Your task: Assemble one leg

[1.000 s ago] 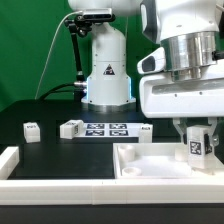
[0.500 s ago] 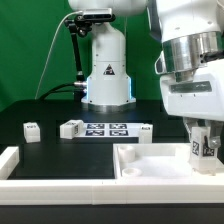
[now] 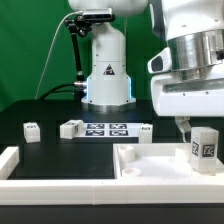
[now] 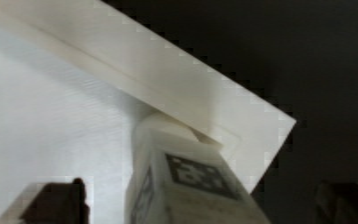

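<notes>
Glossy white arm casing (image 3: 195,98), silver-grey wrist ring (image 3: 196,50), rounded white base (image 3: 107,50) with triangle mark (image 3: 106,72), thin black cable (image 3: 52,55)

low exterior view, wrist close on leg (image 4: 194,178)

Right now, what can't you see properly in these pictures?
- The loose part at the exterior view's left: tag too small to read.
- The white tray-like part: cut off by the exterior view's right edge.
</notes>
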